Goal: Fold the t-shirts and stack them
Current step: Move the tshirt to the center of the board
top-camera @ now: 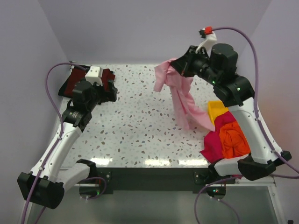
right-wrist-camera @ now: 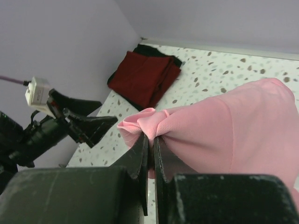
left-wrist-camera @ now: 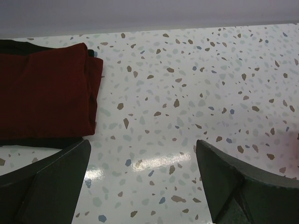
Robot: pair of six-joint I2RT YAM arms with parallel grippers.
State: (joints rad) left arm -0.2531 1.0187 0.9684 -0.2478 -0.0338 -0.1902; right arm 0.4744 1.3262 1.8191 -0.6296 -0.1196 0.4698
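Right claw (right-wrist-camera: 150, 138): closed tight on a bunched edge of the pale pink t-shirt (top-camera: 181, 95); raised above the far right of the surface (top-camera: 135, 128)
Pale pink t-shirt: hangs unfolded from that grip; its lower end trails down towards the yellow tray (top-camera: 215, 108)
Left claw (left-wrist-camera: 142, 147): jaws spread wide, nothing between them; over bare surface just beside the folded shirts
Far left corner: dark maroon t-shirt (left-wrist-camera: 46, 88) folded, lying on a black t-shirt (left-wrist-camera: 11, 45)
Near right: magenta t-shirt (top-camera: 213, 143) and bright orange t-shirt (top-camera: 234, 140) crumpled together, touching, by the tray
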